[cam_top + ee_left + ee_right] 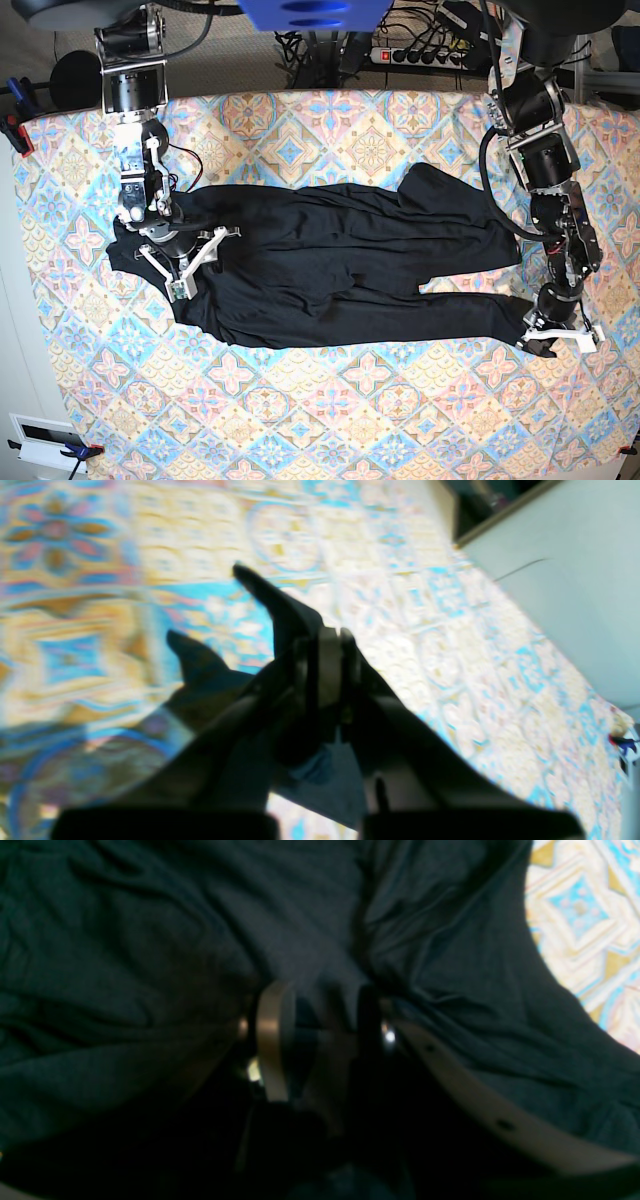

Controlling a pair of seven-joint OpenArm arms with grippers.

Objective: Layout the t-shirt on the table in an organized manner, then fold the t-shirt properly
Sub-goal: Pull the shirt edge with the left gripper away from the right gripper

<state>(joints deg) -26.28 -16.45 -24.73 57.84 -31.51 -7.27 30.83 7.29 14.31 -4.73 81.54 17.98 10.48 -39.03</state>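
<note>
The black t-shirt (330, 270) lies spread lengthwise across the middle of the patterned table (300, 400), wrinkled, with loose folds toward its right end. My left gripper (545, 345) is at the shirt's lower right corner. In the left wrist view its fingers (325, 635) are shut on a pinch of black t-shirt (280, 610), whose tips stick out over the table (450, 630). My right gripper (190, 265) is over the shirt's left end. Its fingers (272, 1040) stand apart, open, held above creased t-shirt (150, 940), with the table (590, 915) showing at the right.
A power strip and cables (420, 50) lie behind the table's far edge. A clamp (15, 130) grips the cloth at the left edge. A pale surface (575, 580) lies beyond the table's edge in the left wrist view.
</note>
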